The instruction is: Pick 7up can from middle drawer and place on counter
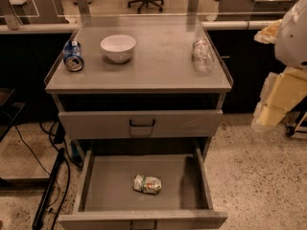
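The 7up can (147,184), dented, green and white, lies on its side on the grey floor of the open middle drawer (110,186), near the centre front. The counter (158,66) is the cabinet's flat grey top above it. My gripper is in view. Its cream fingers and white wrist show at the right edge, beside the cabinet and well away from the can.
On the counter lie a blue can (73,56) at the left, a white bowl (118,47) and a clear glass jar (202,55) at the right. The upper drawer front (141,124) with its black loop handle is closed. Cables and a dark bar (48,190) lie on the floor to the left.
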### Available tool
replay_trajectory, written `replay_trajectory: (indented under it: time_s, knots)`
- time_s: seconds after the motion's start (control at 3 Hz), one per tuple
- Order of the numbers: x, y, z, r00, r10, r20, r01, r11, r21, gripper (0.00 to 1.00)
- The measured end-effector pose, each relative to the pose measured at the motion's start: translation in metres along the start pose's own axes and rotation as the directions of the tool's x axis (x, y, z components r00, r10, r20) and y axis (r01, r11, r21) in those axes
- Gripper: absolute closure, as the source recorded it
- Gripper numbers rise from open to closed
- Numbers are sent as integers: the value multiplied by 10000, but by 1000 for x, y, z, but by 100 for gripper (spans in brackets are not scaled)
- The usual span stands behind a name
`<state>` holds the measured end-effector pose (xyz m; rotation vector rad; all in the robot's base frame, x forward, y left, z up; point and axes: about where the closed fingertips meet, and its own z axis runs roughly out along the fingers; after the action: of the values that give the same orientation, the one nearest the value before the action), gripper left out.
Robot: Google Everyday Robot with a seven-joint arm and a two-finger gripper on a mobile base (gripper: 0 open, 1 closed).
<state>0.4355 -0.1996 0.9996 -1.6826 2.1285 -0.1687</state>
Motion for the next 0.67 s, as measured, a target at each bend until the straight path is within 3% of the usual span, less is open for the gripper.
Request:
replay_trajectory:
  time_s: [0.33,0.67]
  knots:
    - [-7,8,31,9996,-225,-161,226,9997,6,0]
    - [-13,21,75,9982,-380,-462,357,9981,-492,0]
